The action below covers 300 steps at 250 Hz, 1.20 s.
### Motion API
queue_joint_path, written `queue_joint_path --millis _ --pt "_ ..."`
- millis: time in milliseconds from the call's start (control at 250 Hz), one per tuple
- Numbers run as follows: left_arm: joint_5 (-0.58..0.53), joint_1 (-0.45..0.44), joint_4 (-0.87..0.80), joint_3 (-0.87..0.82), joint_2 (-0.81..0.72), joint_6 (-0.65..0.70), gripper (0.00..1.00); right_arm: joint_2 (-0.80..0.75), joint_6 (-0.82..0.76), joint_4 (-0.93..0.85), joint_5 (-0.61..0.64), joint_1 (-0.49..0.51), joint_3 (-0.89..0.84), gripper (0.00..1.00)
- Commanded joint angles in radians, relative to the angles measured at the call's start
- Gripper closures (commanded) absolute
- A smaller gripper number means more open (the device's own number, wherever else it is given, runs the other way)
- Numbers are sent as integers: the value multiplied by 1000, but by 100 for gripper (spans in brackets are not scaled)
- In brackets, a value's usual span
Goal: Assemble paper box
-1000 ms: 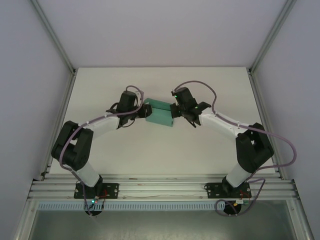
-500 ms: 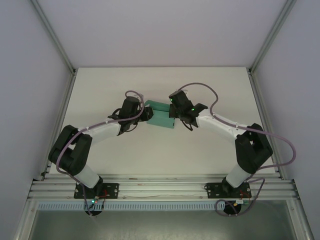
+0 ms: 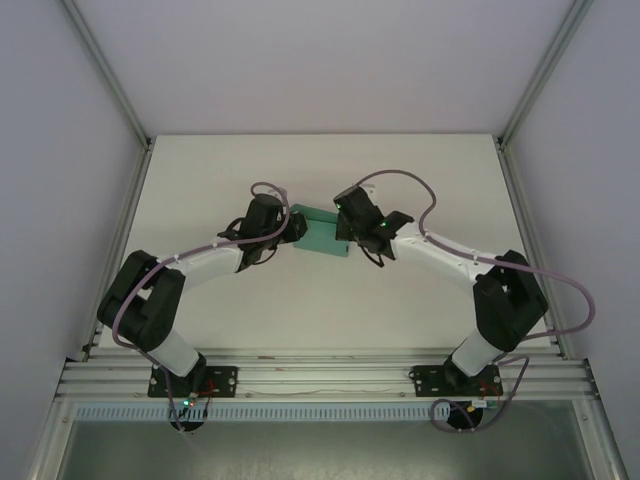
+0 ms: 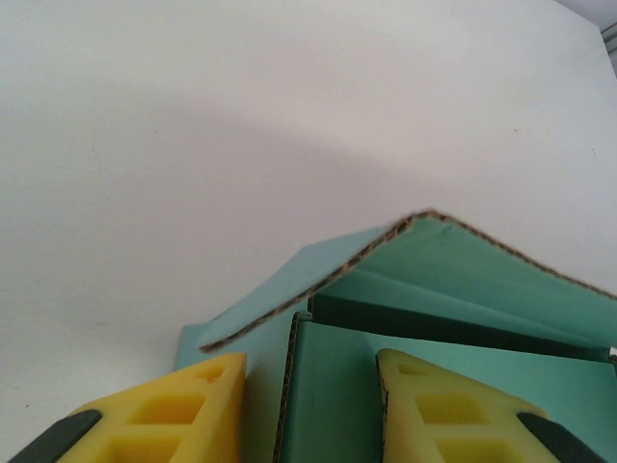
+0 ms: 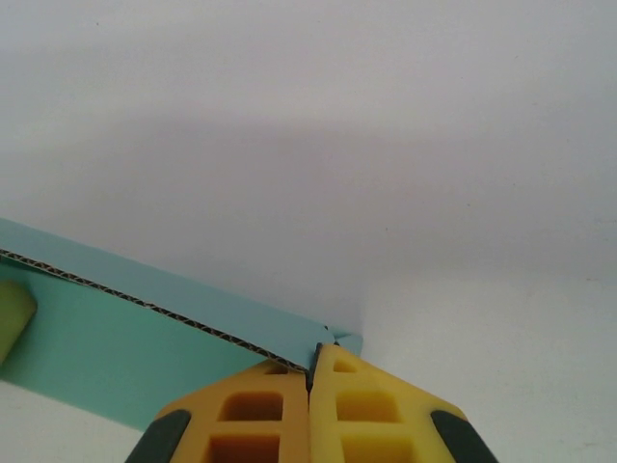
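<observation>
Losing the paper box (image 4: pixel 463 289) off the right edge of the left wrist view. Can't tell whether the left gripper (image 4: pixel 310 359) really clamps it. Far too small at centre frame from above to settle.

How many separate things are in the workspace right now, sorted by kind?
Teal-green paper box: 1
Robot arms: 2, the left arm and the right arm
Total: 3
</observation>
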Motion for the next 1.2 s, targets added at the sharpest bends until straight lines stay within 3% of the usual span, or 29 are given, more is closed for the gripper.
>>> queue_joint_path --millis 0,124,352,540,715,835,1043,1195 --pt "-11 -17 -47 -38 6 -8 65 -4 -25 -69 -25 39 -37 100" --pt "-8 -18 -47 -35 10 -6 65 -1 -50 -41 6 53 -72 100" --pt "16 -20 -43 -38 4 2 64 40 -31 -7 176 63 -74 100" --pt "30 -27 -40 -55 -26 -13 59 21 89 55 166 64 -78 100" --pt "50 -31 -19 -64 -43 -26 59 26 109 91 141 78 -129 100" --pt "75 -34 2 -66 -40 -34 57 33 30 119 206 134 -157 100" --pt "59 -34 -15 -56 -46 -31 51 -17 -62 243 145 155 -269 100" --pt "80 -36 -2 -62 -63 -40 45 -35 -79 352 174 162 -365 100"
